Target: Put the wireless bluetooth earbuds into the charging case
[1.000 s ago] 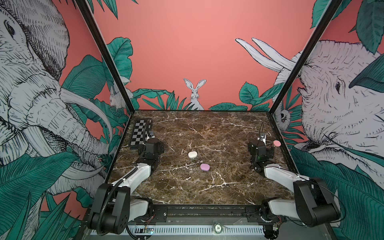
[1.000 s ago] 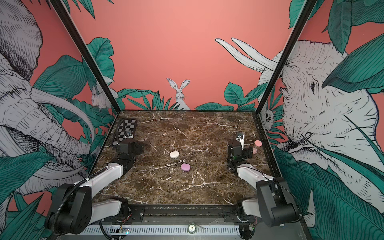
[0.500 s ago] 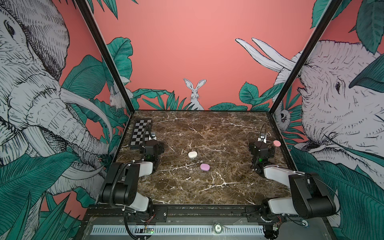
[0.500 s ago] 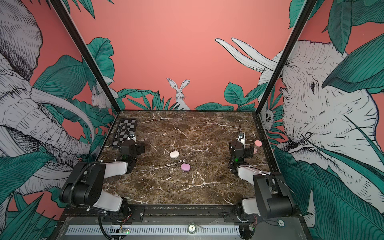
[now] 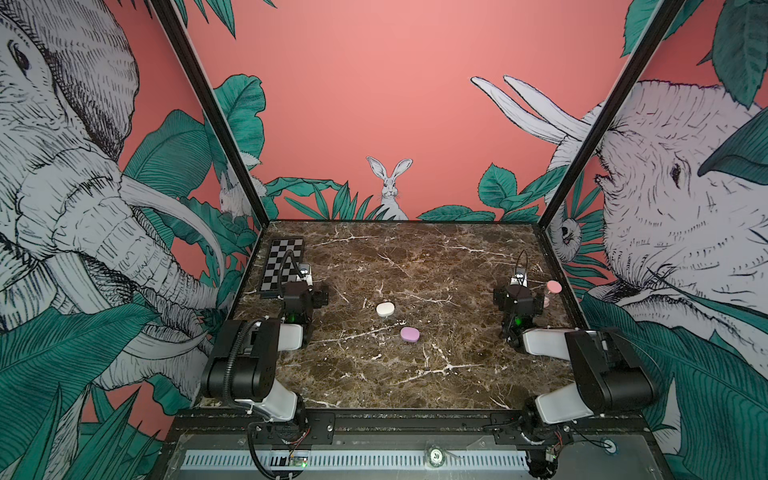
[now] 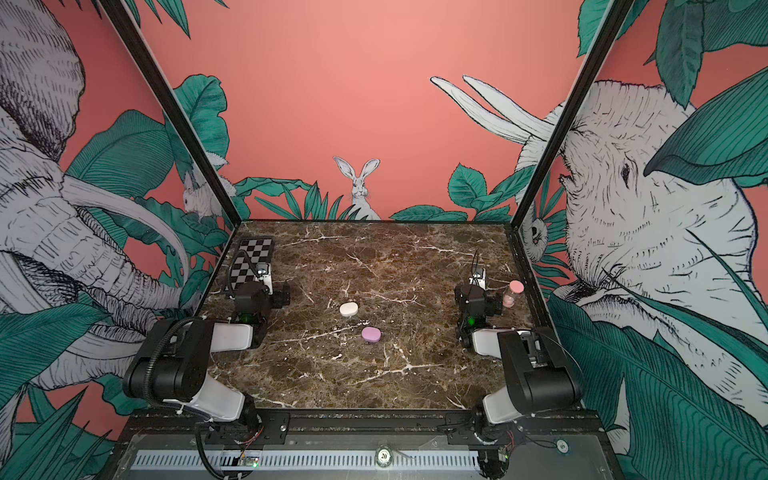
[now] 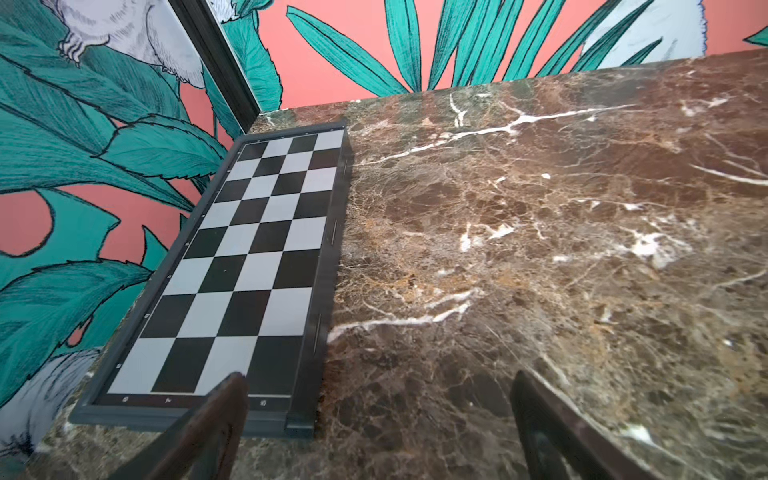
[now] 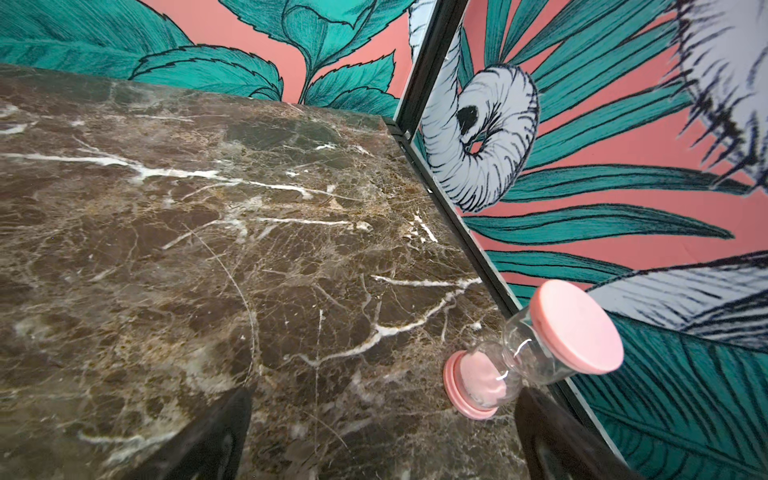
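Note:
Two small oval charging cases lie shut near the middle of the marble table in both top views: a white case (image 5: 385, 309) (image 6: 348, 309) and, nearer the front, a lilac case (image 5: 409, 335) (image 6: 370, 335). The earbuds are out of view. My left gripper (image 5: 300, 296) (image 7: 378, 386) hangs open over bare marble at the left side, well away from the cases. At the right side my right gripper (image 5: 518, 300) (image 8: 382, 399) is open too, with nothing between its fingers. Neither wrist view shows a case.
A folded chessboard (image 5: 282, 266) (image 7: 249, 257) lies at the back left, just ahead of the left gripper. A pink hourglass (image 5: 550, 291) (image 8: 536, 353) stands by the right wall, close to the right gripper's finger. Walls close in the table (image 5: 415, 374) on three sides.
Both arms have folded back toward their bases, the left one most, its elbow rising. The grippers stay open near the sides. The two cases have not moved.

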